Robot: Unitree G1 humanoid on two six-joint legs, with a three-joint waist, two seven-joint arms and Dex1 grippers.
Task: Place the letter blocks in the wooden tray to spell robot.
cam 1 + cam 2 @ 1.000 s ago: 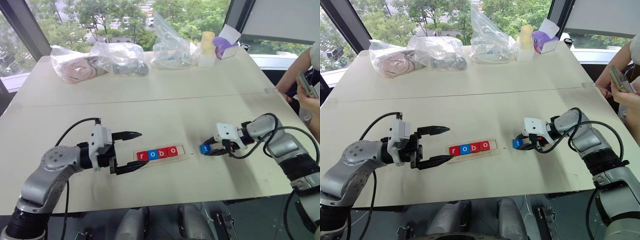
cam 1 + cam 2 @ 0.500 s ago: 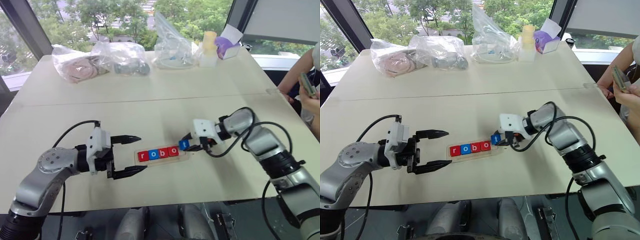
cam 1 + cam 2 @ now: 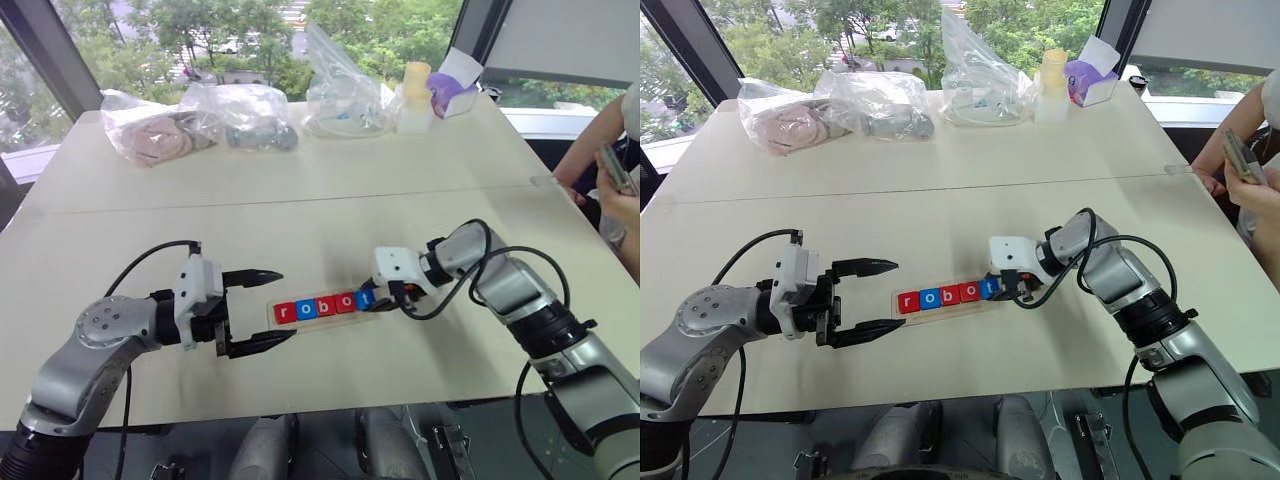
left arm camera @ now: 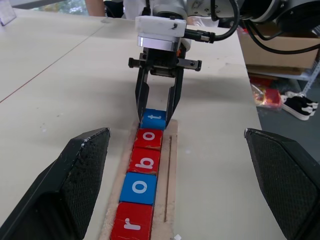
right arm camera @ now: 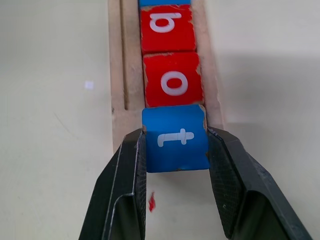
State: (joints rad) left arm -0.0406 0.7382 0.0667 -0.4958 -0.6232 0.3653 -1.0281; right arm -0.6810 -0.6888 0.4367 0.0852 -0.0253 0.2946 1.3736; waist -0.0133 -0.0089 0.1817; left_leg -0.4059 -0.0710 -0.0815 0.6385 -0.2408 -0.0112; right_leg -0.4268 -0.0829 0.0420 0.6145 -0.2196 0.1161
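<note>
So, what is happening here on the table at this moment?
A humanoid robot is spelling "robot" with small square letter blocks in a long pale wooden tray. Four blocks, red r, blue o, red b and red o, already lie in a row. The right gripper is shut on the blue t block, holding it at the tray's end, right after the last o. The left gripper hovers open beside the tray's other end, holding nothing.
</note>
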